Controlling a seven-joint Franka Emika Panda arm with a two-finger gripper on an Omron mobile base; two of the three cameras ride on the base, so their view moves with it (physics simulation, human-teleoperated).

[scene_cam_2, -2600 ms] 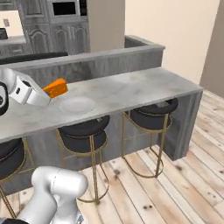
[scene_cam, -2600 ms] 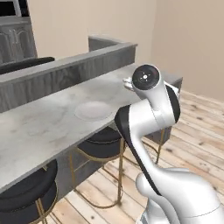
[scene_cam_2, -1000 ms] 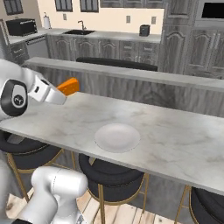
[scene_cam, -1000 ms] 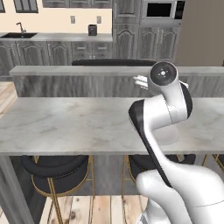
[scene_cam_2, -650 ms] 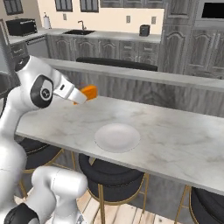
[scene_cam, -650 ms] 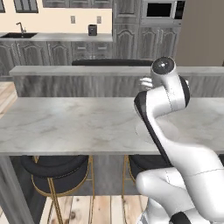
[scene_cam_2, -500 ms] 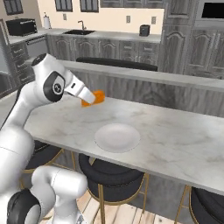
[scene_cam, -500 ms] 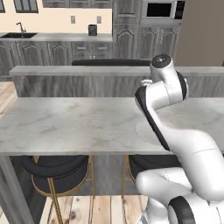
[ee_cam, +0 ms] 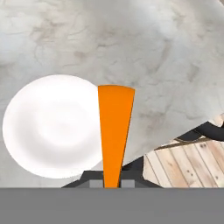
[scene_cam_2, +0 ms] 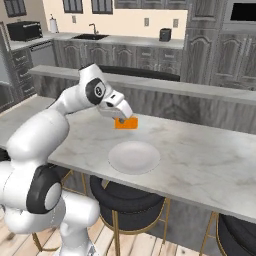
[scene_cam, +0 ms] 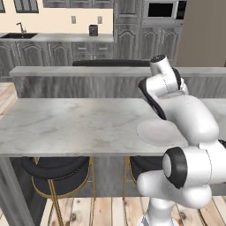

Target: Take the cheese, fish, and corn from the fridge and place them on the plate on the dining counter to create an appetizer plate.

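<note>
The plate (scene_cam: 155, 131) is partly hidden by the arm in the left base view; the cheese (ee_cam: 114, 131) base is cut off in the hand view.

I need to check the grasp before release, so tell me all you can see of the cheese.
The cheese is a small, plain orange wedge with flat, smooth faces. It is clamped in the shut pincer and hangs in the air above the dining counter, just behind the plate, touching neither. In the hand view it runs as a long tapering strip away from the fingers, wider at its far end, over the plate's right edge.
</note>
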